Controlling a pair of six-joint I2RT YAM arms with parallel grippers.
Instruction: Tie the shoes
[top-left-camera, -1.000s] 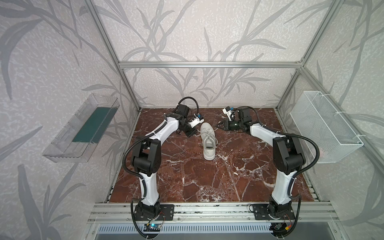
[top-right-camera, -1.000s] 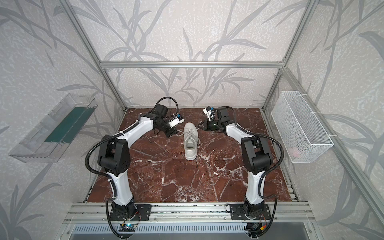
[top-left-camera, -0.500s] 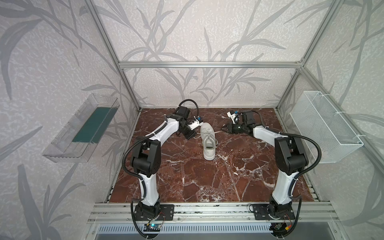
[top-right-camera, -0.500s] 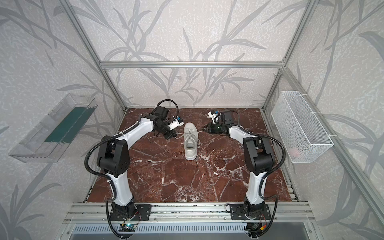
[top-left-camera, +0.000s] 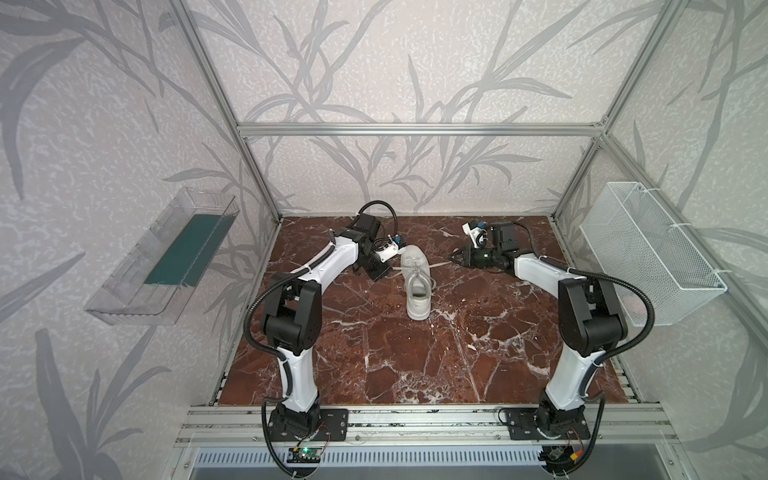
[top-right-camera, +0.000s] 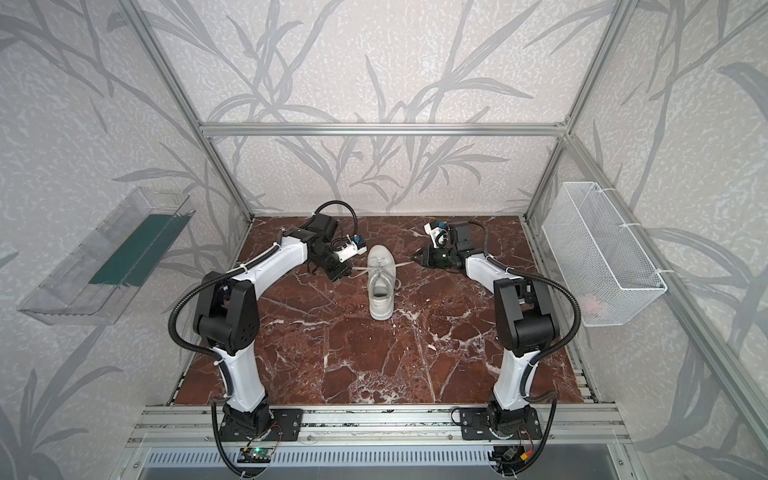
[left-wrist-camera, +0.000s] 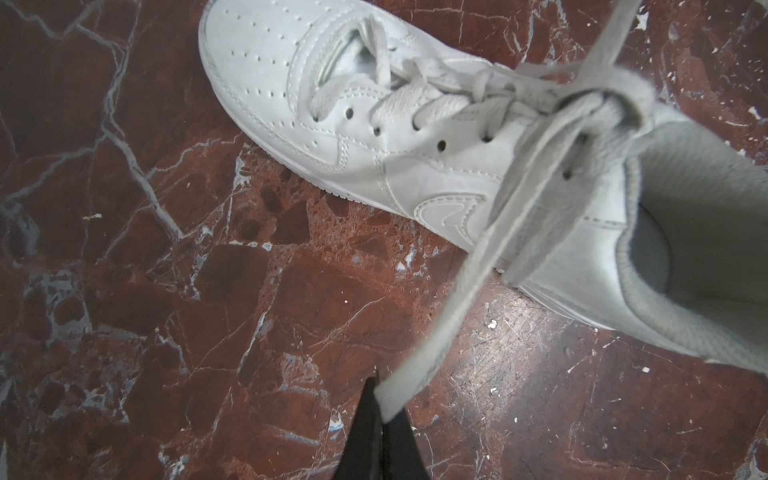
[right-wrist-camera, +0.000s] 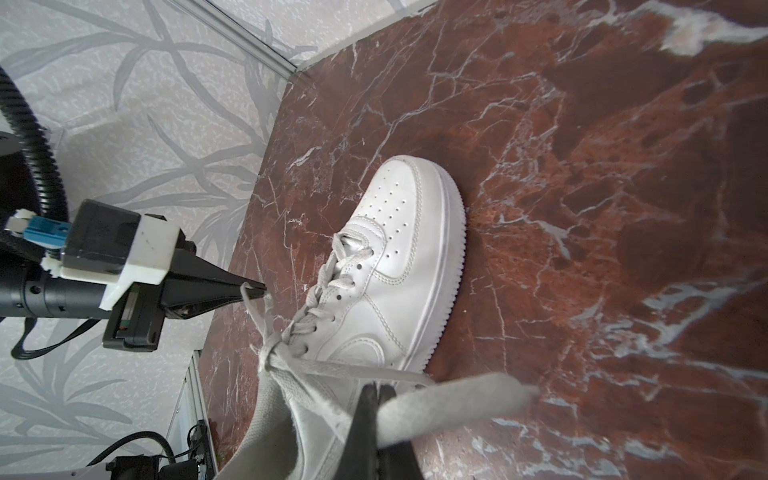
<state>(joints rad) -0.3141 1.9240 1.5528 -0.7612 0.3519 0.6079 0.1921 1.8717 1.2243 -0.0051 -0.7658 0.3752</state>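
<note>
the white low-top leather sneaker (top-left-camera: 417, 291) (top-right-camera: 381, 293) stands upright on its white sole in the middle of the desk's far half. its toe points at the back wall and its heel at the arm bases, and in both top views it sits between the two arms. the toe cap is perforated. in the left wrist view a stitched swoosh-shaped mark (left-wrist-camera: 449, 212) shows on the side panel; it is the only brand sign that can be made out.

the flat white laces (left-wrist-camera: 478, 266) (right-wrist-camera: 332, 370) criss-cross up the eyelets and meet in a knot at the top of the tongue, with a wide loop draped over the sneaker's side. one strand runs straight out from the knot to the left fingers (left-wrist-camera: 365, 436) (top-left-camera: 379, 271), which are pressed together, pinching its end low over the desk. another strand runs the opposite way to the right fingers (right-wrist-camera: 365, 428) (top-left-camera: 460, 260), likewise clamped on it, and a short frayed end sticks out past them.

everything rests on a red-brown marble-patterned desk (top-left-camera: 415, 374). a clear plastic tray with a dark green liner (top-left-camera: 166, 266) hangs on the left wall, well apart from the sneaker. a white wire-mesh basket (top-left-camera: 648, 249) hangs on the right wall.
</note>
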